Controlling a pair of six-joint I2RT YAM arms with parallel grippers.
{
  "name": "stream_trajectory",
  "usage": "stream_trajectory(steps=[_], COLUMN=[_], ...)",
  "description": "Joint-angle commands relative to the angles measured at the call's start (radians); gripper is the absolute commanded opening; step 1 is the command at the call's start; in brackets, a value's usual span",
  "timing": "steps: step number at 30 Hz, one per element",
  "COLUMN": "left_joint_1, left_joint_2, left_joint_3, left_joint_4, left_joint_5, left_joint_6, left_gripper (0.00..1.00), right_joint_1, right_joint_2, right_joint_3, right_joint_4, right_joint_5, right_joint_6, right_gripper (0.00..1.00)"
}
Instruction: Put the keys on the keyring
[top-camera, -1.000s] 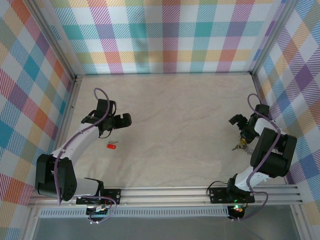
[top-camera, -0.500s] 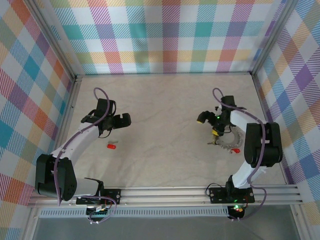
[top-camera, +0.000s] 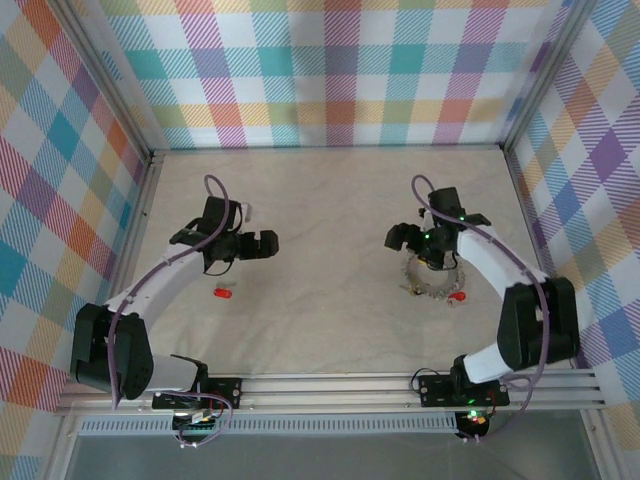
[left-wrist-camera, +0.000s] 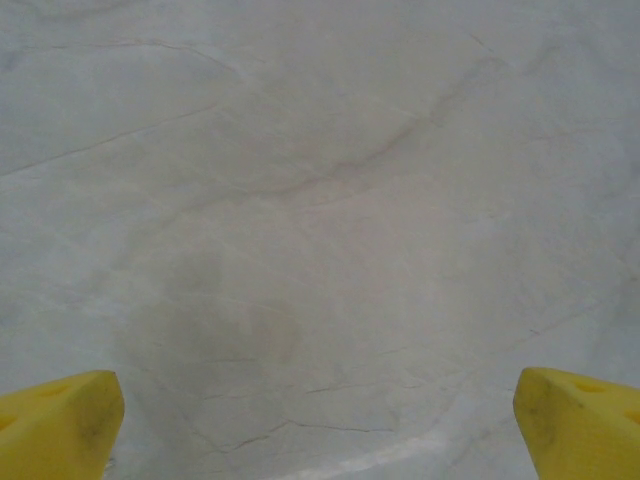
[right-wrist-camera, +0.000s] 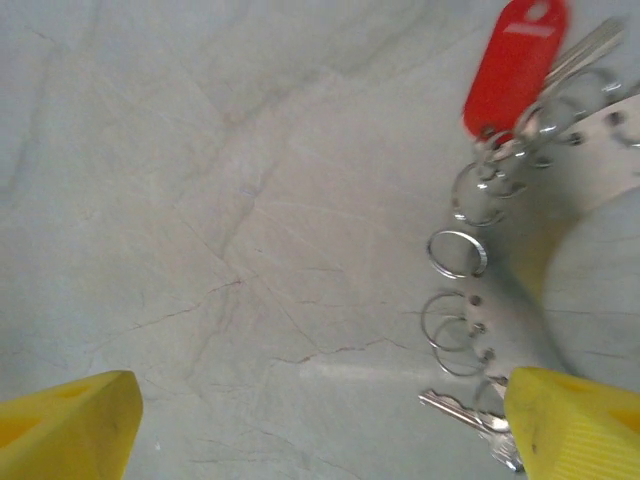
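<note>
Hovering over a pale, marble-patterned worktop (top-camera: 330, 200) inside a booth of pastel plaid walls (top-camera: 340, 70), two robot arms are reaching inward from the near edge. The left end effector (left-wrist-camera: 320, 420) is standing wide open, its two yellow fingertips (left-wrist-camera: 55, 420) sitting at the bottom corners of the left wrist view with bare worktop between them; it is holding nothing. A loose little key with a bright red head (top-camera: 223, 293) is lying on the worktop just nearer the arm bases than that end effector, apart from it.

On the right side, the thin silvery-grey metal keyring with a jagged, gear-like outline (top-camera: 425, 293) is lying flat on the worktop, directly below the right end effector (right-wrist-camera: 320, 425). That end effector is also spread wide and gripping nothing. In the right wrist view, several small wire loops (right-wrist-camera: 458, 252) are hanging along the keyring's edge. A red-headed key with a short metal shaft (right-wrist-camera: 515, 65) is sitting on one loop at the top. A plain silver key (right-wrist-camera: 470, 412) is lying at the bottom, its far end passing under the right-hand yellow fingertip (right-wrist-camera: 570, 425); the two are not touching.
</note>
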Motion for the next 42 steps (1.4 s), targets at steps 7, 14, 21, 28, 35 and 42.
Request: stream_trajectory(steps=[7,14,21,28,35,42], left_joint_1=[-0.076,-0.081,-0.090,-0.101,-0.101,-0.105], left_joint_2=[-0.030,-0.022,-0.036,-0.043,-0.051,-0.062], left_joint_3=[0.022,0.029,0.030,0.030,0.032,0.030], left_joint_4=[-0.009,-0.013,-0.030,-0.033,-0.035,-0.044], left_joint_5=[0.014,-0.010,-0.053,-0.070,-0.084,-0.120], left_joint_6=[0.043,0.049,0.061,0.061,0.059,0.058], left_gripper=[1.00,1.00,1.00,1.00,1.00,1.00], right_joint_1=[-0.073,-0.069,-0.015,0.084,0.255,0.541], right_joint_2=[-0.009,0.149,0.261,0.288,0.411,0.549], right_joint_3=[-0.135,-0.072,-0.008,0.043,0.164,0.292], right_joint_4=[-0.010,0.024,0.001,-0.019,0.002,0.189], right_joint_5=[0.064,-0.042,-0.110,-0.204,-0.330,-0.342], right_joint_6=[-0.034,-0.083,-0.124,-0.112,-0.025,0.184], right_gripper=[0.93,0.95,0.94,0.94,0.92,0.92])
